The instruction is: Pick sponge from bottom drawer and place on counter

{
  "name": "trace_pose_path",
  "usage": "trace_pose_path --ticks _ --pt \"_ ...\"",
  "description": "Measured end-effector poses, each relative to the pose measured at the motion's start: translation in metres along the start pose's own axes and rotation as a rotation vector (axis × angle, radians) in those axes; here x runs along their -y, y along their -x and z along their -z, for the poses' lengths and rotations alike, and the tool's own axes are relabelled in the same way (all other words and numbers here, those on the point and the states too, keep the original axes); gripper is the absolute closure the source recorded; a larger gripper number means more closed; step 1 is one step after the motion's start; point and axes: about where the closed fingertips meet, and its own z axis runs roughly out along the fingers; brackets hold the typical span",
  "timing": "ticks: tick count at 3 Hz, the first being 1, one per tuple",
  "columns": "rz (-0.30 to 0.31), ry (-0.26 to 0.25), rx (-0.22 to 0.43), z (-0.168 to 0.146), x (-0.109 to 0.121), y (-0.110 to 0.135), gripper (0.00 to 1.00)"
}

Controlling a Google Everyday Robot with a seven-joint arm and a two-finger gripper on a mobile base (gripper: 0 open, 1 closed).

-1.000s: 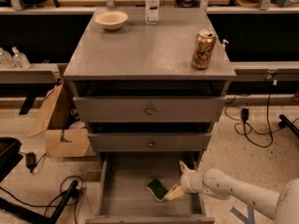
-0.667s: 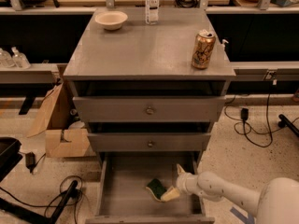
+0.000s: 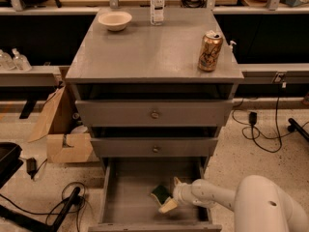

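Bottom drawer (image 3: 130, 187) open, sponge (image 3: 159, 194) inside, my jaws released astride it, counter (image 3: 149, 52) bearing bowl (image 3: 115, 20), bottle (image 3: 157, 1), can (image 3: 210, 51)

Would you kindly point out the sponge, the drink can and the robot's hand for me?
sponge (image 3: 158, 193): camera view, its dark green face.
drink can (image 3: 210, 51): camera view, middle of its side.
hand (image 3: 170, 195): camera view, its tip, at the sponge inside the bottom drawer (image 3: 130, 187).

One sponge (image 3: 159, 193), one can (image 3: 210, 51), one bowl (image 3: 115, 20), and one end effector (image 3: 170, 196) in the bottom drawer (image 3: 129, 190).
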Motion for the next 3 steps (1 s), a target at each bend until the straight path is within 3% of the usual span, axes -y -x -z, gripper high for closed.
trace_pose_path --ticks 1,3 --pt "-0.004 0.024 -0.044 -0.017 -0.009 -0.013 0.00" --pt "-0.006 0.054 -0.082 -0.034 -0.030 -0.027 0.41"
